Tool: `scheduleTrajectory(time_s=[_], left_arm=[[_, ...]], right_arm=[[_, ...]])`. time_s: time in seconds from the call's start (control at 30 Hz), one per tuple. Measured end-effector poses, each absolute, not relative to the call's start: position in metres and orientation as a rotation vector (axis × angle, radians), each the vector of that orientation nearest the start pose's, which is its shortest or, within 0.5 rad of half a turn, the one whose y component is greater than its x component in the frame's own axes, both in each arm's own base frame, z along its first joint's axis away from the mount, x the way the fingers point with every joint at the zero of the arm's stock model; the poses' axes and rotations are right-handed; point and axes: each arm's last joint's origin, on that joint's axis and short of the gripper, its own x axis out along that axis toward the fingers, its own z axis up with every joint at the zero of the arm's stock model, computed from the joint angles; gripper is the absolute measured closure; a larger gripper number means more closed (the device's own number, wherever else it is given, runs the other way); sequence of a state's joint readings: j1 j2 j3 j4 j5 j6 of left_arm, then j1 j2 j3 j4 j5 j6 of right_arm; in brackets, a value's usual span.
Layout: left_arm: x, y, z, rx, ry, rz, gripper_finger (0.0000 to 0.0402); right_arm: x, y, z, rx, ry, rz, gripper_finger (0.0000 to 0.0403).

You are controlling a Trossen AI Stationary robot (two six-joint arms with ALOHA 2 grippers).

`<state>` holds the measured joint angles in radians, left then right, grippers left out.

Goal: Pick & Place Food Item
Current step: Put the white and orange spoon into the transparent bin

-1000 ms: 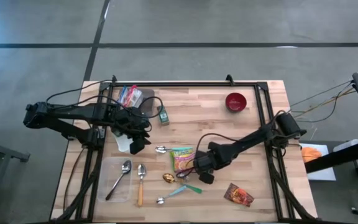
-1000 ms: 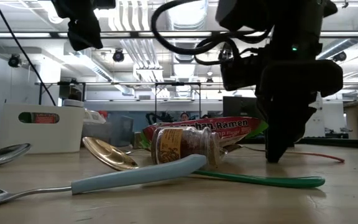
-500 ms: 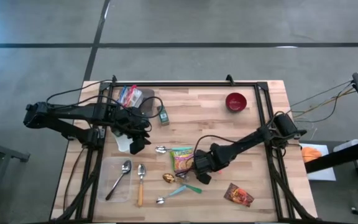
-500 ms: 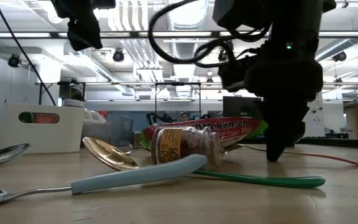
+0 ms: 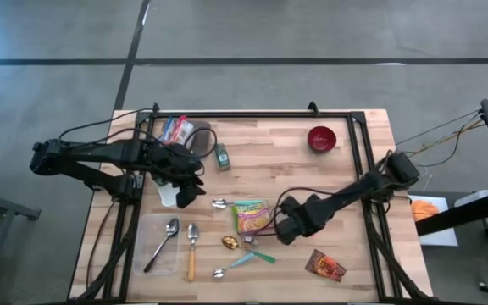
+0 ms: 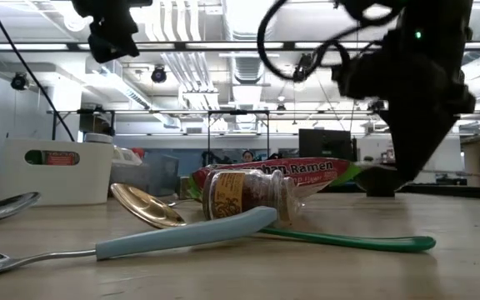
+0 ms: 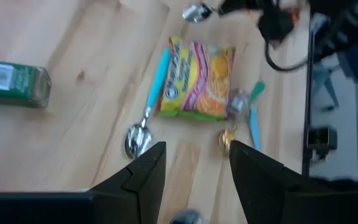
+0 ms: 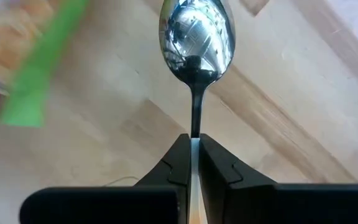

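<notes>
The food item, a yellow and green ramen packet [image 5: 248, 216] [image 7: 197, 78], lies flat on the wood near the table's middle. Just right of it, my right gripper [image 5: 280, 230] [image 8: 195, 140] points steeply down and is shut on a metal spoon [image 8: 196, 37]. My left gripper [image 5: 189, 193] [image 7: 194, 165] hangs open above the table's left half with nothing between its fingers. A small spice jar [image 6: 244, 193] lies on its side against the packet's near edge. My right gripper pinches the spoon's thin handle [image 8: 195, 121] between its two fingers. The fingers come from above and lie along the handle. The spoon runs on past the fingertips, with its bowl [image 8: 196, 34] foremost over the wood. Whether the bowl touches the table I cannot tell.
A green-handled spoon [image 5: 261, 254], a blue-handled spoon [image 6: 182, 237] and a gold spoon [image 5: 230, 242] lie near the packet. A clear tray [image 5: 146, 254] with a spoon sits front left. A red bowl [image 5: 321, 138] stands far right, a green box [image 5: 222, 156] far centre, a snack packet [image 5: 325, 265] front right.
My right gripper has risen off the table and shifted toward the right edge, rolling about its wrist. Its fingertips, down on the wood a second ago, now stand above it. The ramen packet, jar and other spoons have stayed put.
</notes>
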<state>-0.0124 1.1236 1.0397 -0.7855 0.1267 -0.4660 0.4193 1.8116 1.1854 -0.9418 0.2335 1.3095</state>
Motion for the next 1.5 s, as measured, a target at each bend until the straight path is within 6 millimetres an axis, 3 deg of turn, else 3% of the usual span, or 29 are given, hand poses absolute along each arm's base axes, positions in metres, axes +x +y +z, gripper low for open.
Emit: scheduleTrajectory(time_s=[0.13, 0.3, 0.5, 0.7, 0.8, 1.07, 1.5], left_arm=[[0.221, -0.004, 0.312, -0.538, 0.805, 0.158, 0.0223], [0.23, -0.003, 0.321, -0.598, 0.659, 0.198, 0.0223], [0.24, -0.004, 0.334, -0.602, 0.491, 0.143, 0.0223], [0.245, -0.005, 0.336, -0.587, 0.452, 0.118, 0.0223], [0.251, -0.007, 0.336, -0.59, 0.378, 0.088, 0.0223], [0.257, -0.009, 0.333, -0.603, 0.241, 0.038, 0.0223], [0.268, -0.01, 0.326, -0.595, 0.23, 0.009, 0.0223]], right_arm=[[0.289, 0.125, 0.186, 0.622, 1.124, -0.852, 0.0394], [0.296, 0.123, 0.222, 0.687, 0.793, -0.889, 0.0394], [0.315, 0.122, 0.283, 0.693, 0.366, -0.8, 0.0394], [0.332, 0.115, 0.338, 0.637, 0.092, -0.739, 0.0394], [0.34, 0.109, 0.356, 0.607, 0.002, -0.717, 0.0394], [0.354, 0.091, 0.358, 0.636, -0.054, -0.726, 0.0394], [0.376, 0.081, 0.353, 0.708, -0.088, -0.613, 0.0394]])
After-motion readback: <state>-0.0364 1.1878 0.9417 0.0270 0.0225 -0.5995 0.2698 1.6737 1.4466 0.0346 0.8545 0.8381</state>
